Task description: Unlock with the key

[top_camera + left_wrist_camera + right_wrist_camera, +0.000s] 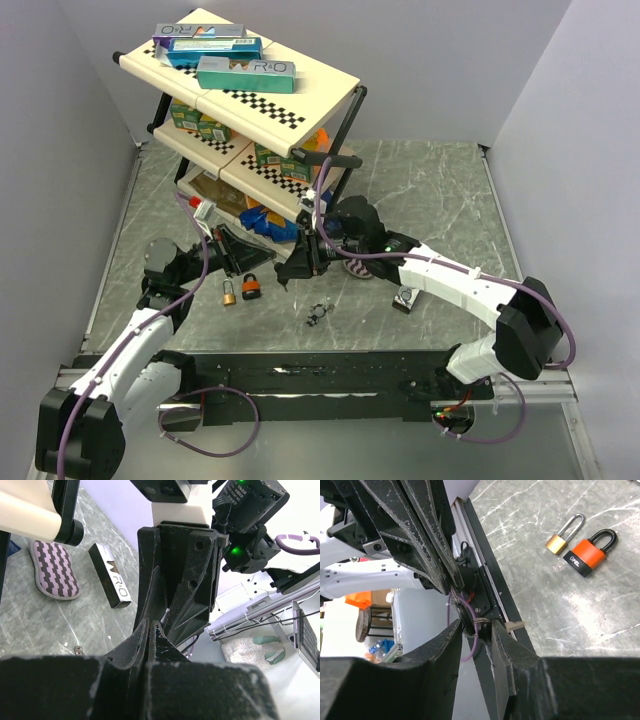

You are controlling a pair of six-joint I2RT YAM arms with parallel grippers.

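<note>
Left hand (pixel 152 630) has its fingers pressed together, and its tips meet the right hand (pixel 477 630) tip to tip, well above the worktop (pixel 430 200). Whether something thin is pinched there cannot be told. The right hand's fingers stand part-way apart with a small dark object on a ring seen between them.

A small dark metal cluster (pixel 318 313), probably the key on its ring, lies alone on the worktop, nearer the arm bases than the hands and apart from both. Beyond it, under the left arm's reach, two locks lie flat, just beside each other with shackles closed. One is an orange padlock (pixel 587 555) with a black base that reads "OPEL". The other is a smaller brass padlock (pixel 559 540) with no writing I can make out.

My reading is that the work is at an early step: no key is in either lock, and the hands look busy with each other, not with a padlock. The next move calls for a firm pinch on the key's head with the blade left free. One padlock must be steadied and the blade lined up with its keyway.

Farther right a black box (pixel 112 577) shows "WRO", beside a purple striped pad (pixel 52 570). At the back a rack (pixel 320 100) carries teal boxes (pixel 245 70) lettered "R·O".
</note>
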